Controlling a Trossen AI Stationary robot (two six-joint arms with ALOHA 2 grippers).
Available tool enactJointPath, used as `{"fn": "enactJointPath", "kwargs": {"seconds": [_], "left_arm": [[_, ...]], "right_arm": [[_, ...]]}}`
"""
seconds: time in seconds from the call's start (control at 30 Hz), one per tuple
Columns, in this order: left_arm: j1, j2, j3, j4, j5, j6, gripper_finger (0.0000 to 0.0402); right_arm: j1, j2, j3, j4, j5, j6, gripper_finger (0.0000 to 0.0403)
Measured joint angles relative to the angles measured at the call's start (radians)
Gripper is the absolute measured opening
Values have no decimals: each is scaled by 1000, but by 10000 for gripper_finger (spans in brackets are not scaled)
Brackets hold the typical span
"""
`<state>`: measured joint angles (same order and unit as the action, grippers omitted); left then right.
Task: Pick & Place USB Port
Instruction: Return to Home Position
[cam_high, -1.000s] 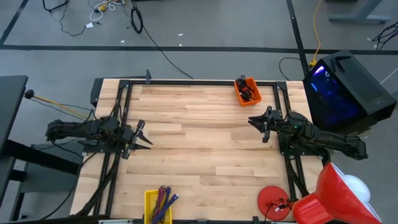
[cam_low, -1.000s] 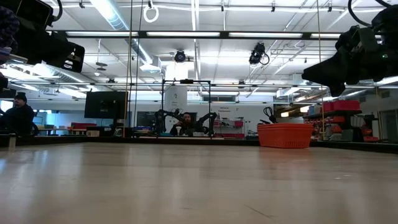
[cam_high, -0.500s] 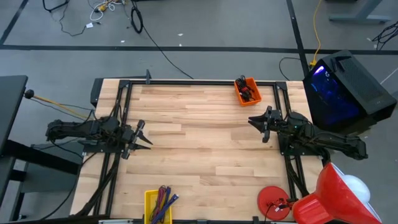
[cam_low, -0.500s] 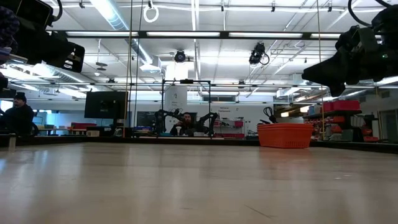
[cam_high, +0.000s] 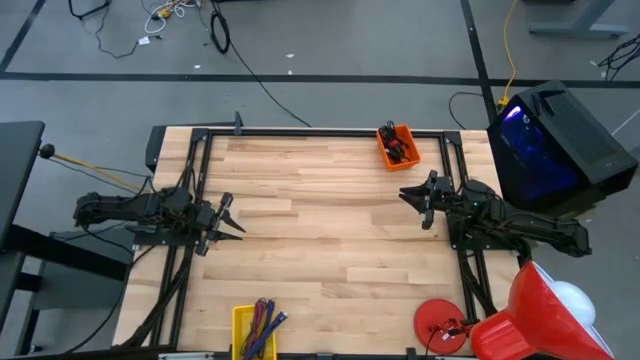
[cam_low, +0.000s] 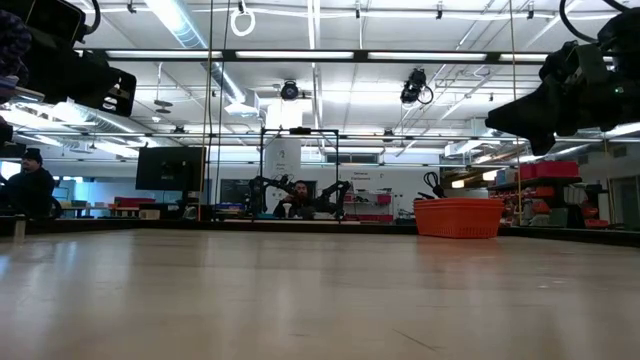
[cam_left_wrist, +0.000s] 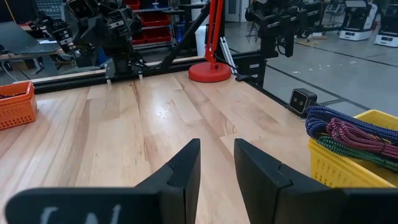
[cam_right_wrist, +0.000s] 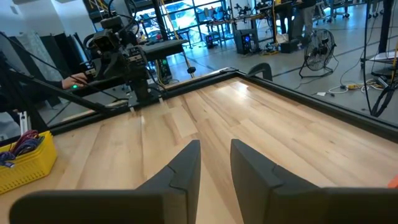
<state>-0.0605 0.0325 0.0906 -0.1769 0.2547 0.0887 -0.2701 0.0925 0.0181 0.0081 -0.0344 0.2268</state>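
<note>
An orange bin (cam_high: 397, 146) holding small dark parts stands at the table's far edge, right of the middle; it also shows in the low view (cam_low: 458, 217) and the left wrist view (cam_left_wrist: 15, 102). I cannot pick out a single USB port among them. My left gripper (cam_high: 232, 215) hovers open and empty over the table's left side, as its wrist view (cam_left_wrist: 216, 143) shows. My right gripper (cam_high: 412, 200) hovers open and empty over the right side, a little nearer than the orange bin, as its wrist view (cam_right_wrist: 215, 143) shows.
A yellow bin (cam_high: 255, 330) of coloured cables stands at the near edge, left of the middle. A red round lamp base (cam_high: 440, 325) sits at the near right corner. A computer case (cam_high: 555, 150) with blue light stands beyond the right edge. A black frame (cam_high: 320, 132) borders the table.
</note>
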Motion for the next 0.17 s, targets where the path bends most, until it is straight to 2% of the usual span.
{"fn": "enactJointPath", "kwargs": {"seconds": [0.17], "left_arm": [[0, 0, 0, 0, 0, 0, 103]], "right_arm": [[0, 0, 0, 0, 0, 0, 91]]}}
